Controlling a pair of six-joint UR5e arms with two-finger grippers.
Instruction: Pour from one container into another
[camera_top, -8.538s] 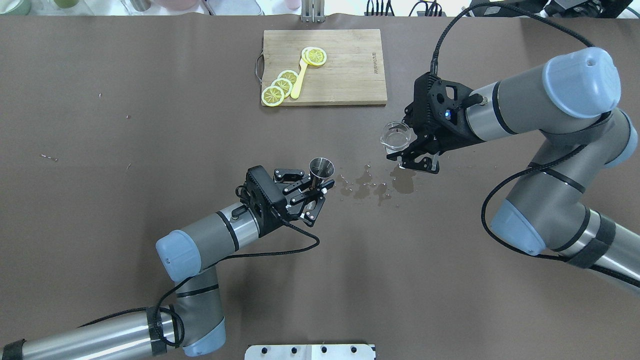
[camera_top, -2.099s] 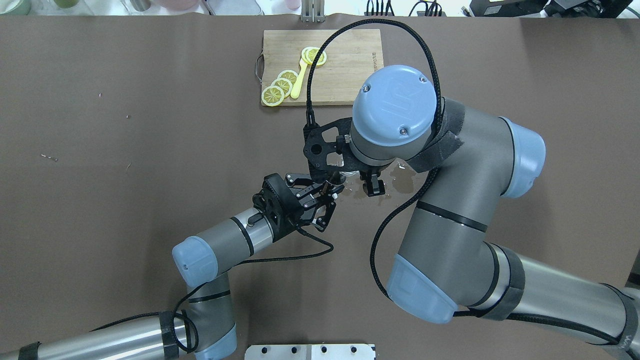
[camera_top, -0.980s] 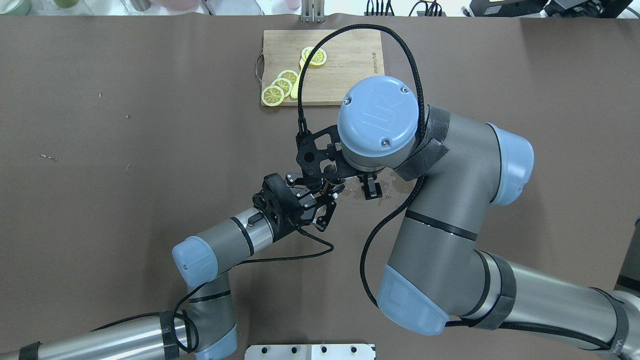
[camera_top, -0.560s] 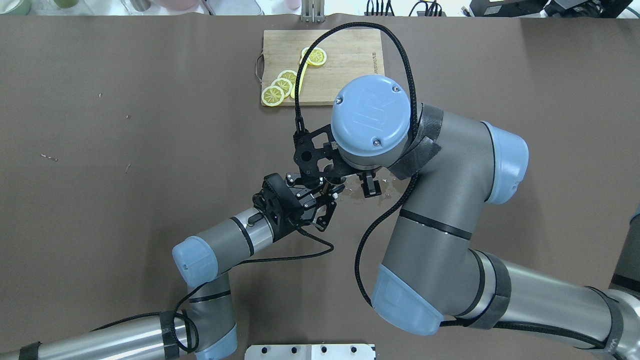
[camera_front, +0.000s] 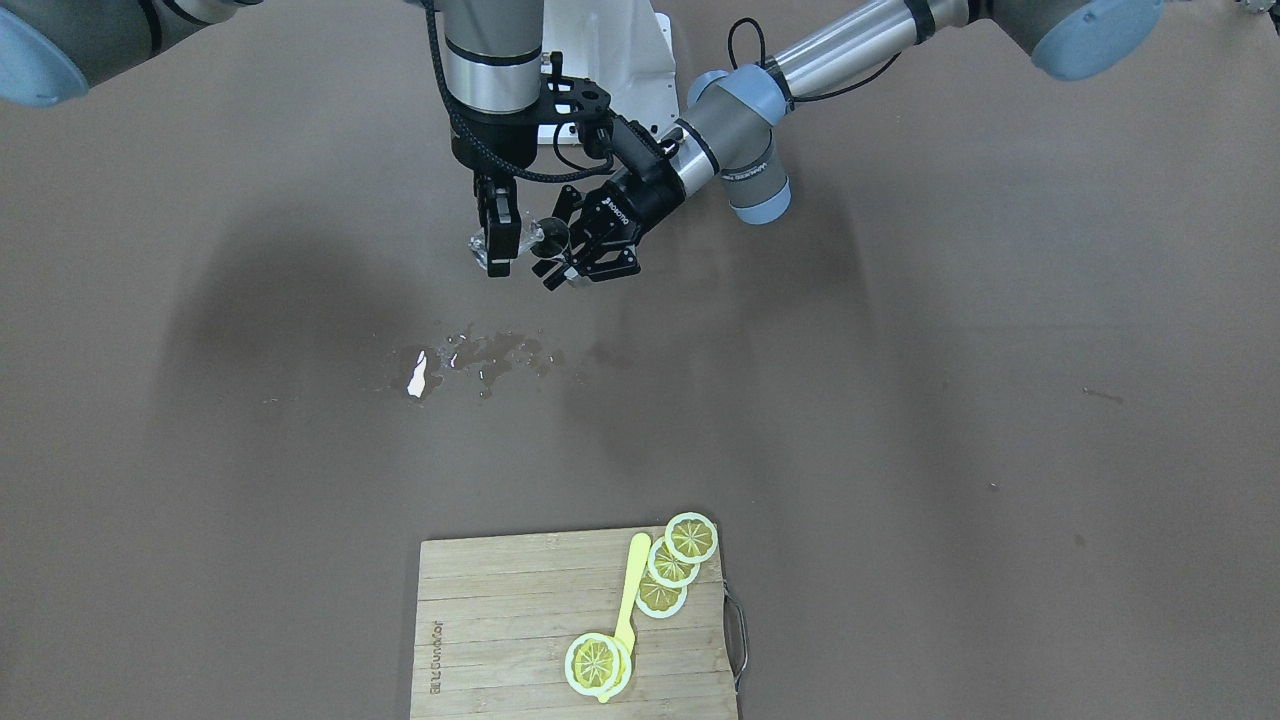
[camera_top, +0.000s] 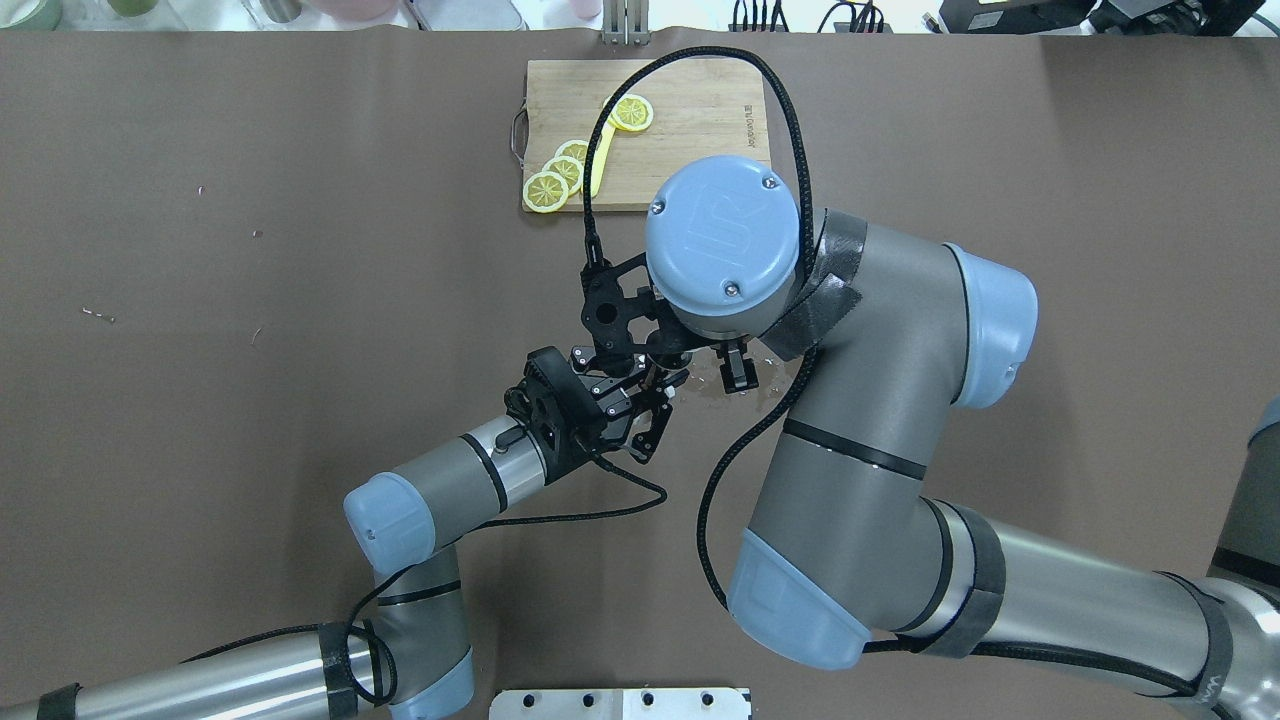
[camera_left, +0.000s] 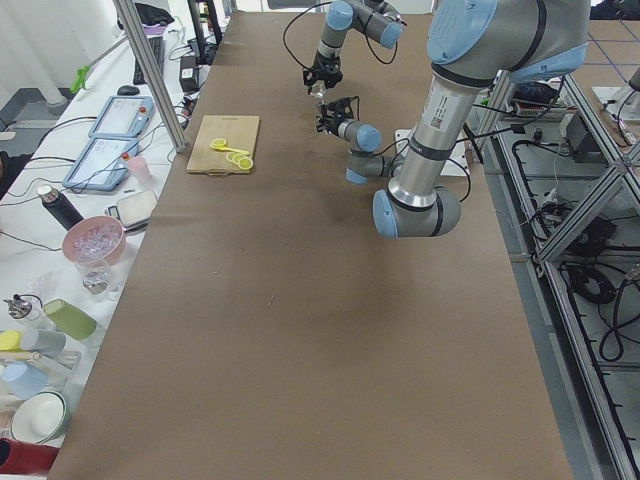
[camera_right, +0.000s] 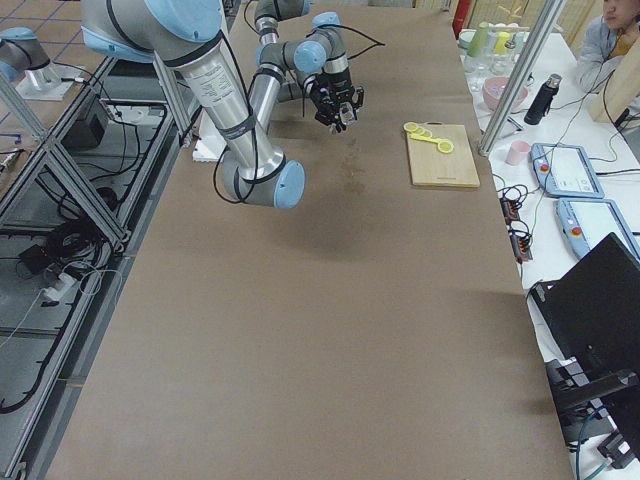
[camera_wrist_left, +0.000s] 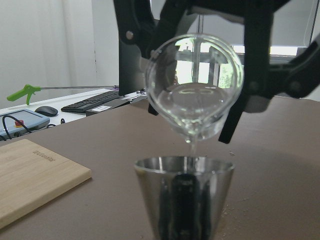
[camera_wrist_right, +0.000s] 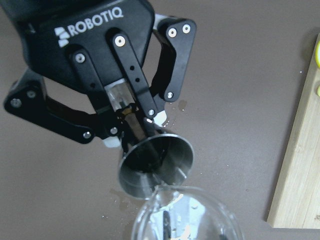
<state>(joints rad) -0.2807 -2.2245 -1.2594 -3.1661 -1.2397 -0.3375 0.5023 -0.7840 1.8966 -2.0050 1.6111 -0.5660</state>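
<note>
The right claw (camera_front: 497, 232) is clenching a small glass beaker (camera_wrist_left: 194, 85), tipping it spout-down just above a steel jigger (camera_wrist_left: 184, 192) so that the clear liquid is trickling into its open mouth. The left claw (camera_wrist_right: 135, 125) is gripping the jigger's lower cone, holding it upright, apparently off the table (camera_front: 900, 350), to catch the pour. A wet patch (camera_front: 480, 355) is lying beyond the jigger, toward the cutting board (camera_front: 520, 620).
</note>
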